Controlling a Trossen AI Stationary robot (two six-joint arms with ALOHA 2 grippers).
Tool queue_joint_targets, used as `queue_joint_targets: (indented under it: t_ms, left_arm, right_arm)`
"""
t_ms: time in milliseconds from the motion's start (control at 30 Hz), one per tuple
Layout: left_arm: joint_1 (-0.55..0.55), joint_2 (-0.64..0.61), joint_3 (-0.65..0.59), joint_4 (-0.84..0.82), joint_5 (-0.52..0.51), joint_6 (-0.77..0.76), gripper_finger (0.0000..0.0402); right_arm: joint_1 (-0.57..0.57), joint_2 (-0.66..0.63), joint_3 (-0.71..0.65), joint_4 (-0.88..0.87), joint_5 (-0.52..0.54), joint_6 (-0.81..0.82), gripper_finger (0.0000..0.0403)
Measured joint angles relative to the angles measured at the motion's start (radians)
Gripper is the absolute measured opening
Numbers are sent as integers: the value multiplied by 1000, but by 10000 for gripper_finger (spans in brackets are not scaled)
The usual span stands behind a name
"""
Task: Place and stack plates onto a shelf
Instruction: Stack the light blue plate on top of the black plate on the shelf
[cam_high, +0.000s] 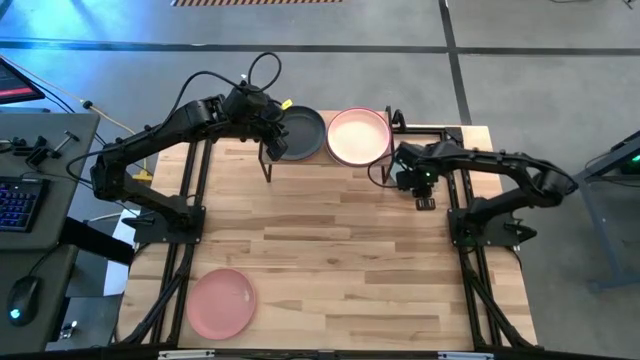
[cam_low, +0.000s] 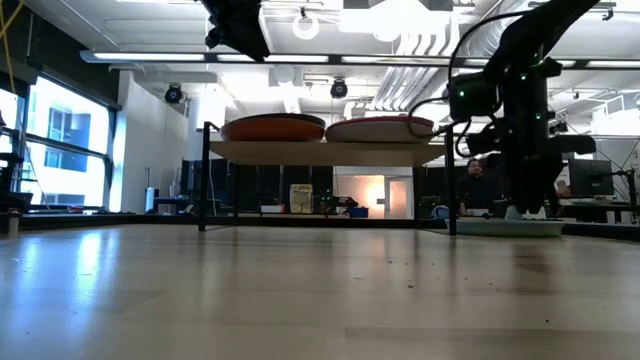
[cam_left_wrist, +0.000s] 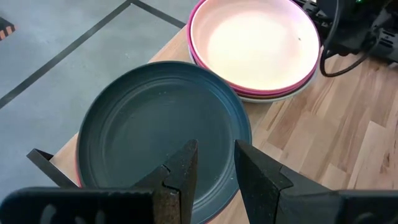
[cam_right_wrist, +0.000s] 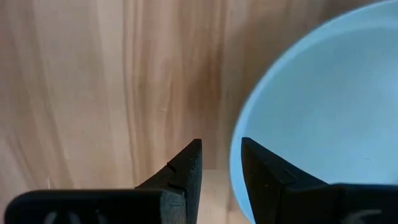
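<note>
While my left pincer (cam_high: 272, 128) hangs over the dark grey plate (cam_high: 301, 133) on the shelf (cam_high: 268, 152), the high view puts the cream-topped stack (cam_high: 358, 136) beside it, my right pincer (cam_high: 418, 182) low near the bench's (cam_high: 330, 260) right edge, and a pink plate (cam_high: 221, 302) well apart at the near left corner. Low view: two stacks on the shelf (cam_low: 325, 152); right pincer (cam_low: 530, 195) down at a pale teal plate (cam_low: 510, 227). Left wrist view: fingers (cam_left_wrist: 180, 180) slightly apart, holding nothing, above the dark grey plate (cam_left_wrist: 149, 130). Right wrist view: fingers (cam_right_wrist: 186, 168) slightly apart just beside the teal plate's (cam_right_wrist: 323, 112) rim. Judgement: teal pickup is in hand; next, get that rim between the fingers, close and lift, minding the shelf legs.
</note>
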Motion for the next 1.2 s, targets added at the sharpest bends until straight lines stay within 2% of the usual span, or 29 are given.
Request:
queue_joint_targets:
  t_ms: [567,700,833,1200]
  left_arm:
    - [0,0,0,-2,1,-17,97]
    - [0,0,0,-3,1,-17,97]
    - [0,0,0,-3,1,-17,97]
    - [0,0,0,-4,1,-17,97]
  right_arm:
    - [5,70,4,99,2,51,91]
    - [5,80,5,118,30,71,91]
    - [5,80,5,111,1,99,91]
    - [5,82,3,90,4,150,91]
